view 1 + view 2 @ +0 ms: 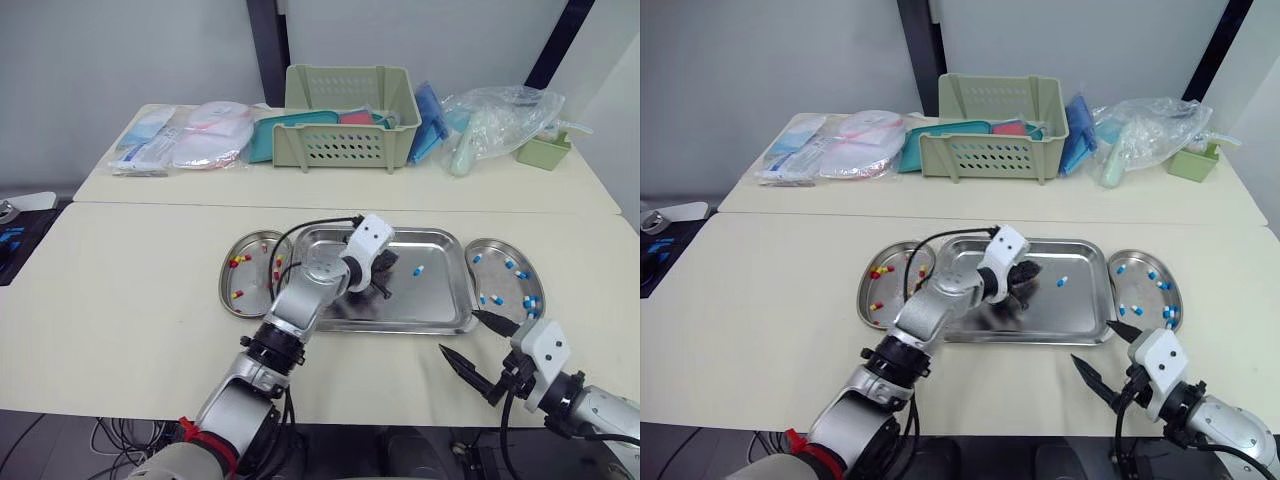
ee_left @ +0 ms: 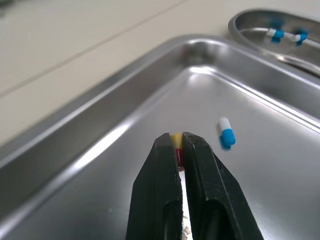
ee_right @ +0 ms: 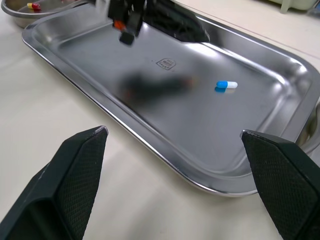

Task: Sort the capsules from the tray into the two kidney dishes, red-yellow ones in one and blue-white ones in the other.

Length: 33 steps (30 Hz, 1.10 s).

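so, my left hand (image 2: 179,143) is clamped on a red-yellow capsule (image 2: 177,141) low over the tray (image 1: 400,328). next, i reckon, it goes to the dish (image 1: 224,285) left of that hand. a blue-white capsule (image 2: 226,133) lies just beside the hand. my right hand (image 1: 461,333) hangs with fingers apart.

Silver tray (image 1: 432,300), blue-white capsule (image 2: 226,132), red-yellow capsule (image 2: 177,149), black fingers (image 2: 155,200) — pale green slotted basket (image 1: 345,145).

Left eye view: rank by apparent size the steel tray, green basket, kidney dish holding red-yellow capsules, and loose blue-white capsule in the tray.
1. steel tray
2. green basket, though it sits farther back, so its true size is unsure
3. kidney dish
4. blue-white capsule
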Motion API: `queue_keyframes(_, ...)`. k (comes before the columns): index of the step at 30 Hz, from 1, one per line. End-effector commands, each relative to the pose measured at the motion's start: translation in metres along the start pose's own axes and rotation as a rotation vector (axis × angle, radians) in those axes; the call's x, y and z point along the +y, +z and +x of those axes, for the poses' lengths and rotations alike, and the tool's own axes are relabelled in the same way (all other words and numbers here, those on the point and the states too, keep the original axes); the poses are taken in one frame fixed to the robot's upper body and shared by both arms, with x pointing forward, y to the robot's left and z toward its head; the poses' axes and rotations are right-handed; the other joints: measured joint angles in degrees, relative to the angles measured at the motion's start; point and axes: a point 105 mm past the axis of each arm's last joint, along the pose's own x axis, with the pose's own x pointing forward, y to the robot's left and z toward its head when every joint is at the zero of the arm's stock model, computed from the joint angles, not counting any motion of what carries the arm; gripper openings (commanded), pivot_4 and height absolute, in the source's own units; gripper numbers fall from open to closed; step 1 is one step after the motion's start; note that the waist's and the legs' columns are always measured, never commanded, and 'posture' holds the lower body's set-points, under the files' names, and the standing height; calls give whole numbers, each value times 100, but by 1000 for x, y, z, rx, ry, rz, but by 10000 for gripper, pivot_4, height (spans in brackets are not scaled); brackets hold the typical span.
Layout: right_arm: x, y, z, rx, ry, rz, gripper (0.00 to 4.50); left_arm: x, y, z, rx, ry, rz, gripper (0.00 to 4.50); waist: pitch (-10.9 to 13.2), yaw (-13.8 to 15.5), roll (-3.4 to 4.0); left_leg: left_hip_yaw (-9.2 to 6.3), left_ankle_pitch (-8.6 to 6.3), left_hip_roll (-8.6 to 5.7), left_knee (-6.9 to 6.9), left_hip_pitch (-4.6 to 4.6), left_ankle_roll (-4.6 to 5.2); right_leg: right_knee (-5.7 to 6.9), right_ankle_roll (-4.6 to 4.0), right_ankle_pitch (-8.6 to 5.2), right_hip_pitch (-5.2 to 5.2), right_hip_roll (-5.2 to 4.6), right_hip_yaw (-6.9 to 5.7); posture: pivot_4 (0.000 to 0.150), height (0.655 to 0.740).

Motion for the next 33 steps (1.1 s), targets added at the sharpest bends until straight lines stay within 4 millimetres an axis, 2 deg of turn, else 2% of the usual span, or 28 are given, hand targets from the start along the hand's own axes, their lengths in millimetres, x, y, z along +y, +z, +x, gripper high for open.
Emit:
queue_keyframes(1, 1, 11, 2, -63, 29, -73, 45000, 5, 27, -35, -70, -37, 29, 213, 0, -24, 1, 1, 0, 1, -1, 1, 0, 0, 0, 0, 0, 0, 2, 1500, 7400)
queue_keyframes(5, 8, 9, 5, -71, 142, -97, 45000, 21, 27, -75, -40, -14, 10, 213, -1, -7, 3, -1, -1, 3, -1, 4, 3, 2, 0, 0, 2, 1, -1, 1500, 7400)
queue_keyframes(9, 19, 12, 12, -88, 301, -91, 45000, 41, 24, -127, -13, 41, -14, 213, 3, -26, 4, -4, -4, 7, -5, 5, 8, 0, -1, 0, 0, 3, -3, 1500, 7400)
queue_keyframes(17, 15, 29, 30, -159, 421, -100, 45000, 59, -11, -216, 116, 198, -67, 213, 11, -7, -1, -6, -5, 8, -5, 4, 9, 0, -1, 0, -1, 1, -4, 1500, 7400)
queue_keyframes(18, 15, 30, 31, -163, 431, -101, 45000, 59, -13, -223, 121, 206, -73, 213, 12, -4, -3, -7, -5, 8, -4, 3, 9, 0, -1, 0, 0, 1, -5, 1500, 7400)
queue_keyframes(23, 18, 30, 39, -175, 469, -106, 45000, 63, -21, -244, 149, 260, -76, 213, 13, 20, -4, -7, -5, 7, -5, 4, 10, -1, -1, 0, 0, -1, -6, 1500, 7400)
queue_keyframes(33, 22, 26, 44, -192, 478, -110, 45000, 73, -24, -243, 146, 265, -59, 213, 15, -7, -1, -5, -6, 9, -7, 4, 10, 0, -2, 0, -3, 1, -4, 1500, 7400)
